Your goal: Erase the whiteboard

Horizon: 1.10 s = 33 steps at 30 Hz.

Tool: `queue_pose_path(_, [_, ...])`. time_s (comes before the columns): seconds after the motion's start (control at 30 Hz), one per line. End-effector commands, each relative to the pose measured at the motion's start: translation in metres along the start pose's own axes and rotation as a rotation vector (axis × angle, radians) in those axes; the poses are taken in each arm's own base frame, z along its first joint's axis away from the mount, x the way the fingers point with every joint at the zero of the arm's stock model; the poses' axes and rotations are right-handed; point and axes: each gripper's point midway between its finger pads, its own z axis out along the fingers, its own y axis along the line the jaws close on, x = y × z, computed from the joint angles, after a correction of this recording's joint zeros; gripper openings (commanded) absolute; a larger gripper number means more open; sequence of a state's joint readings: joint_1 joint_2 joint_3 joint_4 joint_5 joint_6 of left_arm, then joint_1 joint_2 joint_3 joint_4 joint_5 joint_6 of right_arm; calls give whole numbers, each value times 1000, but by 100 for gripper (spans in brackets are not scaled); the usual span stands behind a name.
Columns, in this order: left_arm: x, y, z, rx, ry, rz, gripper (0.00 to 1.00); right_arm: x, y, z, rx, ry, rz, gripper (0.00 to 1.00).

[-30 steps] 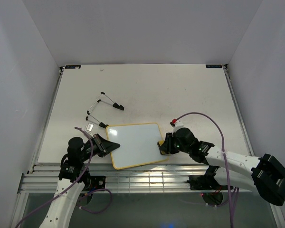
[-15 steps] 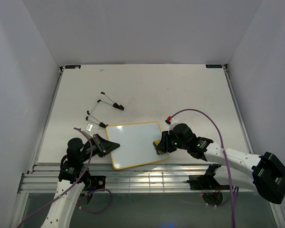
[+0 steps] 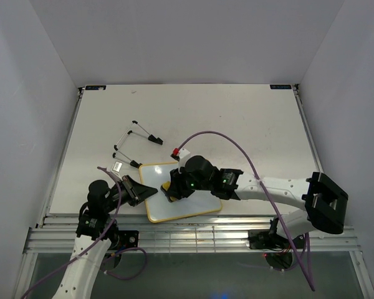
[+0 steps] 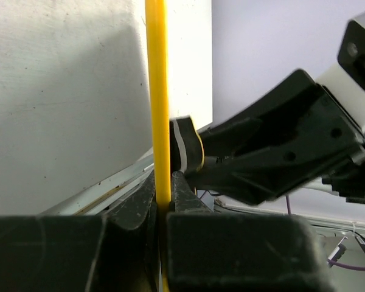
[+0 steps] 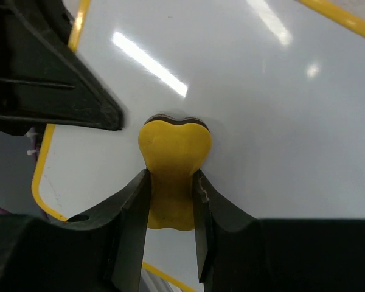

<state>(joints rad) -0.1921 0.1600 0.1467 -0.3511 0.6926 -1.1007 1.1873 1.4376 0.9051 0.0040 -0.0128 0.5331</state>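
Two arms are at work on one small board. On the left, the left gripper [image 3: 148, 191] is seen clamped on the left edge of the whiteboard [image 3: 186, 210]. In the left wrist view the thin yellow frame is pinched between its fingers. The board is thereby held up at a tilt near the front edge of the table [image 3: 249, 118].

Moving right, the eraser [image 5: 173, 159] is found pressed on the white surface in the left part of the board, close to that clamping gripper. It is gripped at its waist by the right gripper [image 5: 171, 182], whose jaws are closed on it from both sides. The right arm [image 3: 274, 187] is stretched across the board from the right. No handwriting can be made out on the surface that shows, though part of it is hidden beneath that arm.

The eraser is judged to be near the left limit of a useful stroke. For a clean pass, its pad is best laid flat and pressed evenly, not tipped onto one edge. The stroke is best turned before the left fingers are struck. The clamp on the frame should be held firm, since a loosened board would be dragged along with the eraser. Passes are best overlapped, and the strips beside the frame are easily missed.
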Motion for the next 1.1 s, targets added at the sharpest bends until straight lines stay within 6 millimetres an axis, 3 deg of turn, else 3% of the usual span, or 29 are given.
queue_pose_path(0.0, [-6, -60, -14, 165, -4, 93, 0, -6, -39, -12, 107, -30, 14, 8])
queue_pose_path(0.03, [-8, -63, -14, 165, -10, 97, 0, -5, -61, -17, 144, -35, 46, 8])
queue_pose_path(0.07, [-9, -64, -15, 160, -15, 106, 0, 19, -83, -21, 182, 6, 71, 8])
queue_pose_path(0.13, [-12, -71, -17, 155, -21, 116, 0, 26, -112, -39, 234, -19, 120, 8])
queue_pose_path(0.3, [-20, -80, -18, 155, -57, 116, 0, 89, -168, -76, 307, -1, 218, 8])
queue_pose_path(0.37, [-23, -86, -19, 171, -68, 122, 0, 97, -189, -88, 339, -19, 258, 8])
queue_pose_path(0.5, [-25, -92, -20, 177, -72, 128, 0, 94, -217, -112, 398, -79, 319, 8])
queue_pose_path(0.53, [-25, -95, -21, 180, -73, 137, 0, 78, -227, -123, 435, -122, 335, 8])
queue_pose_path(0.6, [-28, -96, -21, 171, -84, 149, 0, 69, -243, -142, 520, -141, 366, 8])
queue_pose_path(0.63, [-30, -94, -21, 148, -94, 145, 0, 48, -245, -152, 540, -176, 357, 8])
queue_pose_path(0.73, [-42, -107, -25, 102, -123, 199, 0, 39, -256, -171, 636, -160, 365, 8])
queue_pose_path(0.77, [-51, -126, -33, 110, -168, 239, 0, 27, -257, -176, 651, -175, 354, 8])
queue_pose_path(0.83, [-61, -136, -36, 80, -195, 263, 0, 28, -259, -179, 676, -151, 366, 8])
queue_pose_path(0.87, [-71, -153, -44, 86, -246, 308, 0, 22, -264, -183, 710, -163, 364, 8])
queue_pose_path(0.97, [-84, -166, -47, 67, -289, 352, 0, 23, -279, -192, 812, -146, 377, 13])
queue_pose_path(1.0, [-88, -178, -51, 80, -306, 371, 0, 26, -287, -199, 875, -140, 381, 13])
queue_pose_path(1.07, [-96, -183, -48, 67, -315, 409, 0, 34, -293, -198, 902, -94, 395, 15])
